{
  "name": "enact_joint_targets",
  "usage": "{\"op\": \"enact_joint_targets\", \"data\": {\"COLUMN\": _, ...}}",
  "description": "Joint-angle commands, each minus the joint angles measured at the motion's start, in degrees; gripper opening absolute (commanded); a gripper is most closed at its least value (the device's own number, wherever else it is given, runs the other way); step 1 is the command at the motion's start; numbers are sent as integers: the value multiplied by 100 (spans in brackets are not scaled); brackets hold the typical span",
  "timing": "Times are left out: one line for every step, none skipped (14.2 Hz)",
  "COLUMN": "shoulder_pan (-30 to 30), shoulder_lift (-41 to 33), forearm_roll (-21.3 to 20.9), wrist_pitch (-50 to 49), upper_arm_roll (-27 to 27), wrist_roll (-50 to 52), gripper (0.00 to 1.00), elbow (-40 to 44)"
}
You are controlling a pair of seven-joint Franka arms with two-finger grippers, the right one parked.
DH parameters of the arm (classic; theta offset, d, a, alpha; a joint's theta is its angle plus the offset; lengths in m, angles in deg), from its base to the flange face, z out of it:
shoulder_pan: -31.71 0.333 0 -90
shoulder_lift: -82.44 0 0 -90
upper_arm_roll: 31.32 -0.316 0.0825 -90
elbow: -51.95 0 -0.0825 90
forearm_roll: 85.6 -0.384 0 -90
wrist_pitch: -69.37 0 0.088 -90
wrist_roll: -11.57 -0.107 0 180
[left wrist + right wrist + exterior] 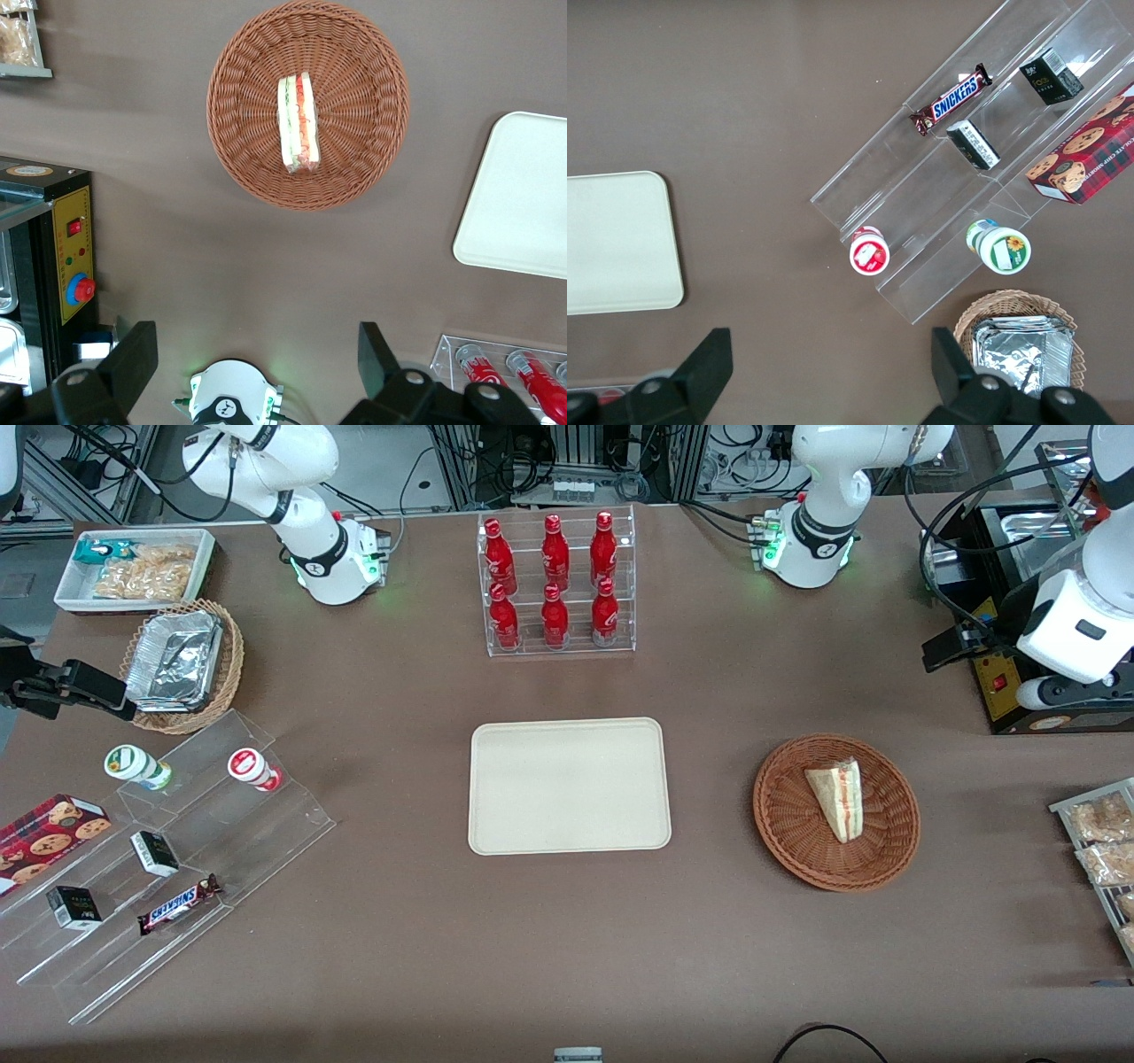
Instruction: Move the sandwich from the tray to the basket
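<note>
sandwich (837, 801) lies in the brown basket (891, 815), placement apparently complete; left gripper (258, 326) hangs, fingers parted, near the oven (74, 257).

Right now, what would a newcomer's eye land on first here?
Probably the sandwich lying in the round woven basket, beside the empty white tray. Next, the bright red bottles in the clear rack, farther from the front camera. The open tool hangs raised near the black machine.
</note>
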Motion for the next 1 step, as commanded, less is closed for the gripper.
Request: {"op": "enact_joint_targets", "data": {"shoulder_pan": -7, "shoulder_lift": 10, "forearm_roll": 52, "wrist_pitch": 35, "upper_arm_roll": 3, "wrist_roll": 105, "gripper": 100, "elbow": 45}}
